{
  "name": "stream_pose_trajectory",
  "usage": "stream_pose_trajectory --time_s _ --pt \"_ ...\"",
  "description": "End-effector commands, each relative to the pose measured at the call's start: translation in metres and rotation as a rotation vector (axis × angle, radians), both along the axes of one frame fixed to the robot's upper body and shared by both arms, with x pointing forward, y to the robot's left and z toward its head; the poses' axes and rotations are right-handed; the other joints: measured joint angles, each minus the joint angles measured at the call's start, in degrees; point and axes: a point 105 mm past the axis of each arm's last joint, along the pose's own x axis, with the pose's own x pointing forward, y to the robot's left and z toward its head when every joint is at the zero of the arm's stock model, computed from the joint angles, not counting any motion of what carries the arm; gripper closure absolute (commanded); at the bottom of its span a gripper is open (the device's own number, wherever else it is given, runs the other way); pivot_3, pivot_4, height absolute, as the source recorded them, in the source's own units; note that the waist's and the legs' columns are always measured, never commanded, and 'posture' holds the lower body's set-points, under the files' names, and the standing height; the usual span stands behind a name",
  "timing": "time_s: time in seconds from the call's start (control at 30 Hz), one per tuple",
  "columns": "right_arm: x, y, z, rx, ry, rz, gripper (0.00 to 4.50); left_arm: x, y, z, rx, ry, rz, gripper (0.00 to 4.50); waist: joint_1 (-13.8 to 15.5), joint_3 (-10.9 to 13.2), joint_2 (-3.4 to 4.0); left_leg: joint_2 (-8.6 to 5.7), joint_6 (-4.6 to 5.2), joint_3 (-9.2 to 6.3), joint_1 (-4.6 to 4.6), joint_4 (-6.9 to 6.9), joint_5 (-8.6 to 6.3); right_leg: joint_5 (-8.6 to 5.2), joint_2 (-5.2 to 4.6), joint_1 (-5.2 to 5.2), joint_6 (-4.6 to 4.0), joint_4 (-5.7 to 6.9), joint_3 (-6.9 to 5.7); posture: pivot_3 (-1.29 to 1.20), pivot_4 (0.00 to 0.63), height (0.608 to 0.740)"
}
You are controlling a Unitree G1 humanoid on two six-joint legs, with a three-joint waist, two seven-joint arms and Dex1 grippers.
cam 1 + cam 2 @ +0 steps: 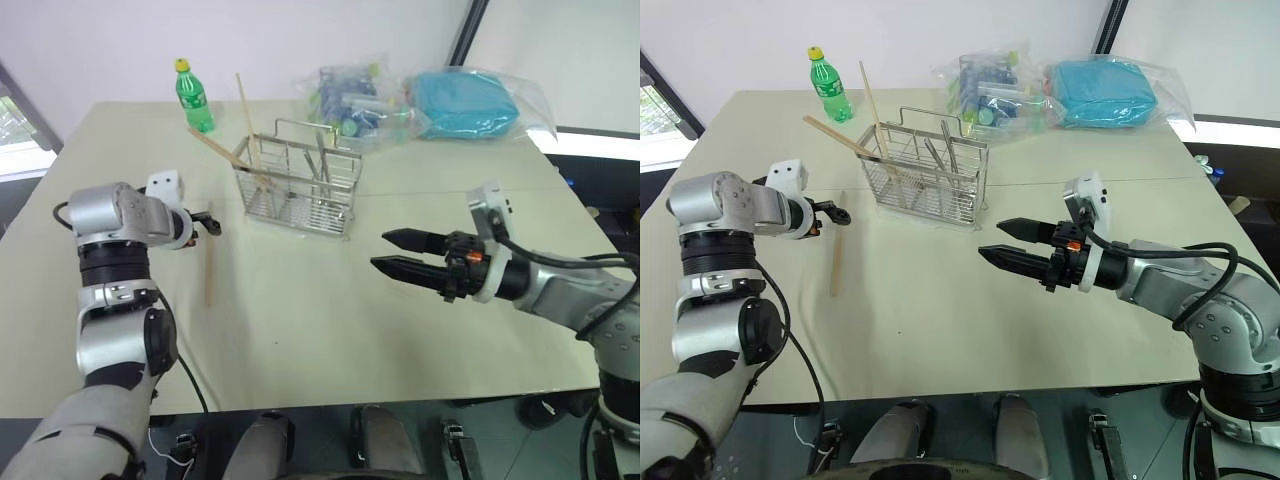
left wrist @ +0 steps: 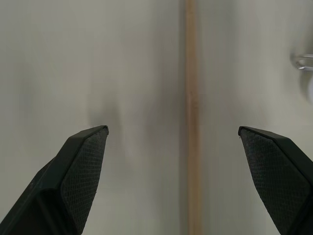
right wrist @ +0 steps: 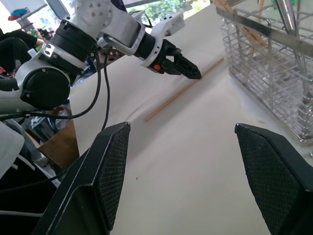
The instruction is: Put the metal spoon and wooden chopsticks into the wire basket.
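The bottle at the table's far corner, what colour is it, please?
Green bottle with a yellow cap; right eye view.

1. The wire basket [image 1: 925, 172] stands on the table [image 1: 970, 300], toward its far side.
2. Two chopsticks [image 1: 840, 137] lean in the basket's left end.
3. A loose chopstick [image 1: 837, 260] lies flat on the table, left of the basket and apart from it.
4. A bottle [image 1: 828, 86] stands behind the basket, to its left.
5. Plastic bags [image 1: 1080, 90] lie behind the basket, to its right.

Open left pincer [image 2: 173, 134] above a wooden chopstick [image 2: 191, 122] on the table [image 2: 73, 58]
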Motion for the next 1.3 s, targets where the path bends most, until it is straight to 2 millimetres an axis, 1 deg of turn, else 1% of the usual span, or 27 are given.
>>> stream_pose_trajectory --time_s 0.03,0.2,0.3,0.4,0.57,0.7,0.77,0.9,0.93,1.0,1.07,1.1,1.17,1.2,1.3 --pt "-0.007 0.000 0.012 0.005 -0.053 0.009 0.96 0.010 -0.006 0.005 0.005 -0.030 -0.025 0.01 0.28 -0.01 0.00 0.00 0.00 0.00 0.02 0.02 0.00 0.00 -0.01 0.03 0.00 0.00 0.00 0.00 0.150 0.709" --pt "-0.008 -0.001 0.011 0.002 -0.052 0.000 0.96 0.015 -0.014 -0.005 -0.023 -0.010 -0.058 0.01 0.46 -0.09 0.07 -0.03 0.16 -0.01 0.08 0.05 -0.09 0.00 -0.03 0.14 0.00 0.00 0.00 0.00 0.150 0.709" --pt "-0.008 -0.002 0.011 0.002 -0.052 -0.006 0.96 0.019 -0.025 -0.001 -0.029 -0.026 -0.115 0.01 0.52 -0.15 0.17 -0.03 0.29 -0.02 0.09 0.06 -0.16 0.00 -0.03 0.15 0.00 0.02 0.00 0.00 0.150 0.709" --pt "-0.007 -0.002 0.011 0.006 -0.053 -0.012 0.96 0.021 -0.022 0.009 0.000 -0.047 -0.110 0.01 0.47 -0.15 0.17 -0.04 0.29 -0.03 0.06 0.08 -0.16 0.00 -0.03 0.15 0.00 0.02 -0.01 0.00 0.150 0.709" --pt "-0.005 -0.001 0.010 0.010 -0.052 -0.009 0.96 0.022 -0.022 0.009 -0.010 -0.045 -0.114 0.01 0.30 -0.15 0.17 -0.03 0.29 -0.03 0.06 0.06 -0.16 0.00 -0.02 0.12 0.00 0.02 -0.01 0.00 0.150 0.709" --pt "-0.002 0.001 0.010 0.016 -0.052 -0.005 0.96 0.027 -0.025 0.014 -0.021 -0.063 -0.108 0.01 0.32 -0.15 0.17 -0.03 0.29 -0.04 0.04 0.07 -0.16 0.00 -0.02 0.12 0.00 0.01 -0.01 0.00 0.150 0.709" --pt "0.000 0.001 0.011 0.020 -0.054 -0.003 0.96 0.028 -0.026 0.012 -0.021 -0.060 -0.108 0.01 0.25 -0.15 0.17 -0.04 0.29 -0.03 0.04 0.07 -0.16 0.00 -0.02 0.12 0.00 0.00 -0.01 0.00 0.150 0.709" --pt "0.003 0.003 0.012 0.022 -0.060 -0.001 0.96 0.030 -0.022 -0.001 -0.019 -0.042 -0.087 0.01 0.29 -0.15 0.17 -0.03 0.29 -0.03 0.06 0.06 -0.16 0.00 -0.01 0.11 0.00 0.01 -0.01 0.00 0.150 0.709" --pt "0.003 0.003 0.012 0.022 -0.060 -0.001 0.96 0.030 -0.021 -0.003 -0.025 -0.037 -0.076 0.55 0.32 -0.15 0.17 -0.03 0.29 -0.03 0.06 0.06 -0.16 0.00 -0.01 0.12 0.00 0.01 -0.01 0.00 0.150 0.709" --pt "0.003 0.003 0.012 0.023 -0.061 -0.001 0.96 0.031 -0.020 -0.005 -0.039 -0.032 -0.060 1.37 0.33 -0.15 0.18 -0.03 0.29 -0.03 0.08 0.06 -0.16 0.00 -0.02 0.14 0.00 0.01 -0.01 0.00 0.150 0.709" --pt "0.004 0.002 0.012 0.022 -0.061 -0.003 0.96 0.032 -0.019 -0.004 -0.036 -0.035 -0.057 2.45 0.38 -0.15 0.18 -0.03 0.29 -0.03 0.07 0.06 -0.16 0.00 -0.02 0.14 0.00 0.01 -0.01 0.00 0.150 0.709" --pt "0.004 0.002 0.012 0.021 -0.062 -0.003 0.96 0.032 -0.018 -0.004 -0.034 -0.036 -0.056 2.91 0.45 -0.15 0.18 -0.04 0.29 -0.04 0.07 0.06 -0.16 0.00 -0.02 0.14 0.01 0.02 -0.01 0.00 0.150 0.709" --pt "0.005 0.002 0.012 0.023 -0.062 -0.005 0.96 0.033 -0.018 -0.003 -0.035 -0.039 -0.053 4.03 0.55 -0.15 0.18 -0.06 0.29 -0.04 0.05 0.08 -0.16 0.00 -0.03 0.14 0.01 0.01 -0.01 0.00 0.150 0.709" --pt "0.005 0.002 0.013 0.025 -0.063 -0.005 0.96 0.034 -0.017 -0.002 -0.035 -0.042 -0.050 4.45 0.56 -0.15 0.18 -0.06 0.29 -0.04 0.05 0.08 -0.16 0.00 -0.03 0.14 0.01 0.01 -0.01 0.00 0.150 0.709" --pt "0.006 0.003 0.013 0.029 -0.065 -0.005 0.96 0.035 -0.013 0.000 -0.036 -0.050 -0.035 4.45 0.39 -0.15 0.18 -0.06 0.29 -0.04 0.05 0.07 -0.16 0.01 -0.03 0.14 0.02 0.01 -0.01 0.00 0.150 0.709"
